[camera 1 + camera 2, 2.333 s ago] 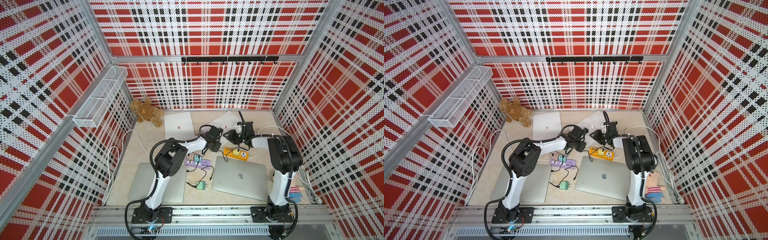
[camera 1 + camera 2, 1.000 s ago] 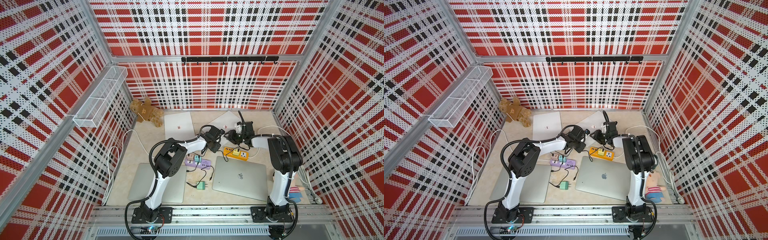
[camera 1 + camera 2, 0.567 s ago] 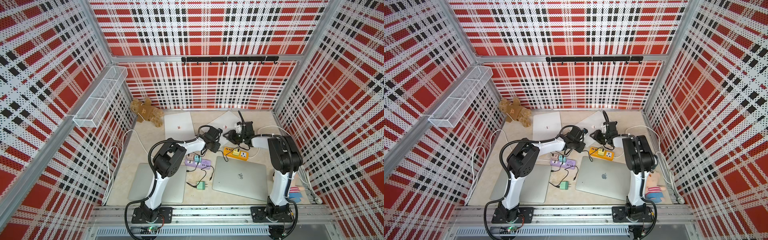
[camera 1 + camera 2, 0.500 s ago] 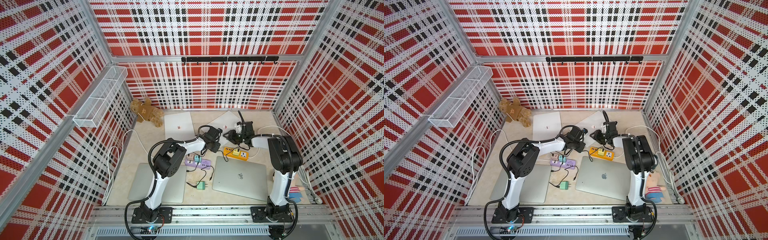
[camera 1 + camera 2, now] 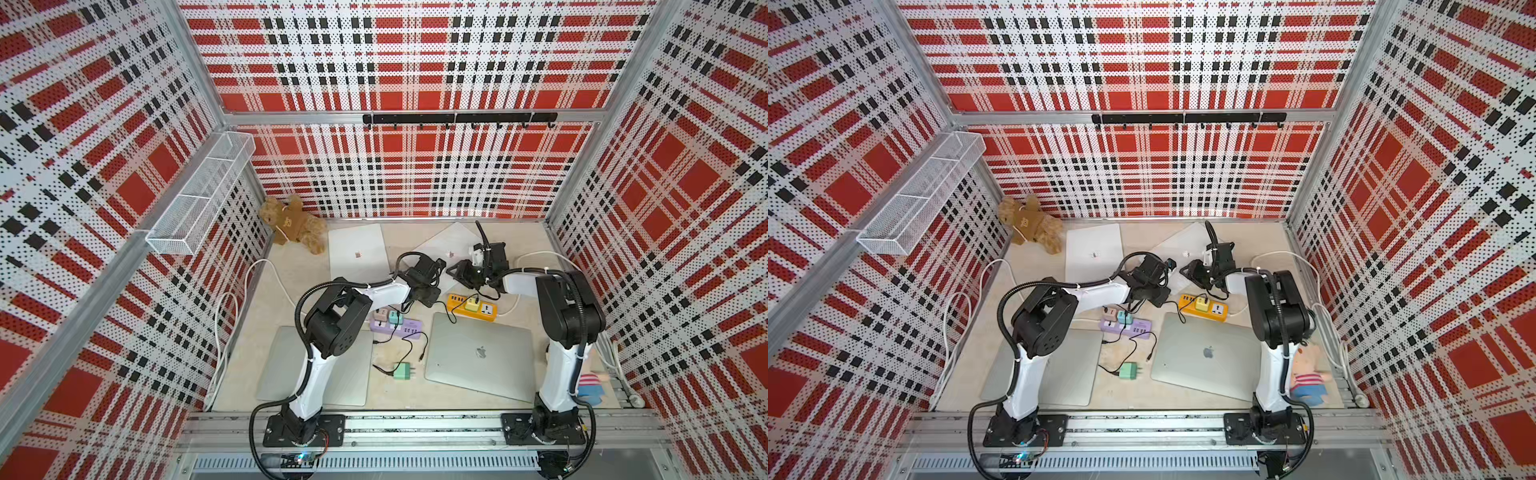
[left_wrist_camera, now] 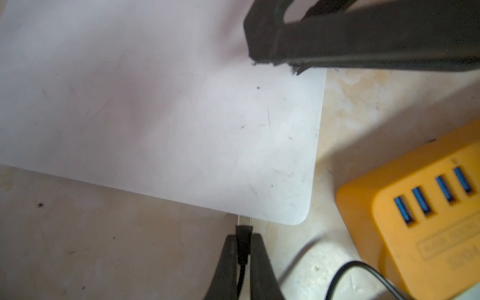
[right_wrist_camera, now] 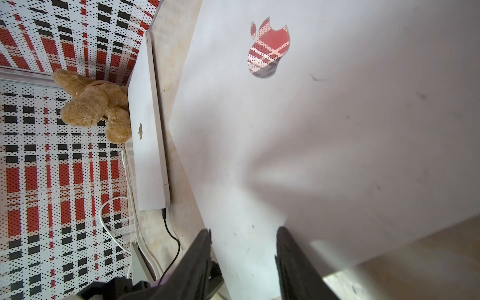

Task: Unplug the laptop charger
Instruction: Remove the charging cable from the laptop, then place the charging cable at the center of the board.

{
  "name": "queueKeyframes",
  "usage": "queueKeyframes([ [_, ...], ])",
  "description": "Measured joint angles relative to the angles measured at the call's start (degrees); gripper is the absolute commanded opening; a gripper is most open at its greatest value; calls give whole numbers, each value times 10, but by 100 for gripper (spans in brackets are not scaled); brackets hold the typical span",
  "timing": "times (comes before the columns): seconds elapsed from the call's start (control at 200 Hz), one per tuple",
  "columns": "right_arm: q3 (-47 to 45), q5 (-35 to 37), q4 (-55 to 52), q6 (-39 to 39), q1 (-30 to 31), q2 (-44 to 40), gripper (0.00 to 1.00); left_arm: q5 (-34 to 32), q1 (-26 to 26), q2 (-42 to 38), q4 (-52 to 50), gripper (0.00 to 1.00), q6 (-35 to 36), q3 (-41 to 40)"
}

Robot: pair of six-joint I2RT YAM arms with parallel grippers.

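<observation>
Charger plug (image 6: 243, 233), black, at white laptop (image 6: 155, 117) edge near its corner, pinched in clenched left gripper (image 6: 243, 249). Right gripper (image 7: 243, 230) spread above lid. Yellow power strip (image 6: 415, 220) just beside; lettering blurred. Apple logo (image 7: 268, 49) on lid.

Four laptops (image 5: 478, 357); two power strips (image 5: 487, 310); two plush toys (image 5: 297, 228).

Black charger plug (image 6: 244, 233), metal tip exposed, meets the white laptop (image 6: 155, 117) near its corner.

Apple logos mark the grey laptop (image 5: 478, 361) at five o'clock, the straight white laptop (image 5: 359, 249) at eleven and the skewed white laptop (image 7: 324, 124) at twelve, while the yellow power strip's (image 6: 405, 233) lettering is too blurred to read.
</observation>
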Motion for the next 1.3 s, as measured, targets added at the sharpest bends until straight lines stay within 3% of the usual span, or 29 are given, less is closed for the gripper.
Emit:
queueKeyframes([
  [0.476, 2, 1, -5, -1, 0, -2, 46, 12, 5, -17, -30, 7, -34, -14],
  [0.842, 4, 12, -65, -7, 10, -49, 56, 23, 0, -59, -31, 27, -49, -14],
  [1.002, 26, 19, -90, -14, 19, -78, 61, 27, 0, -77, -27, 30, -56, -14],
  [1.303, 38, 100, -151, -42, 42, -167, 68, 48, 0, -100, -1, 29, -87, -19],
])
